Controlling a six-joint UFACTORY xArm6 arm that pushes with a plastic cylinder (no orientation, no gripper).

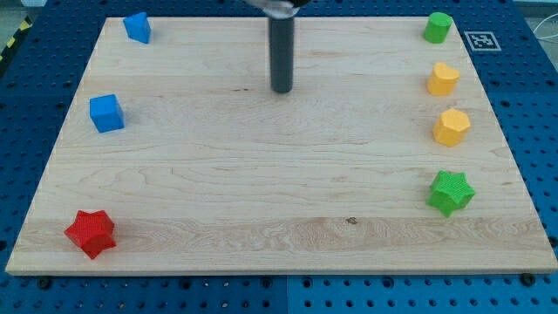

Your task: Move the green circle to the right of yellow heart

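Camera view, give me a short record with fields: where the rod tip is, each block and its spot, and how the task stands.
tip: my tip at top centre, touching no block
green circle: green circle, top right corner
yellow heart: yellow heart, just below the green circle
other yellow: yellow hexagon-like block, right edge
green star: green star, lower right
blue blocks: blue block top left; blue cube left edge
red star: red star, bottom left
task state: circle above the heart, not yet to its right
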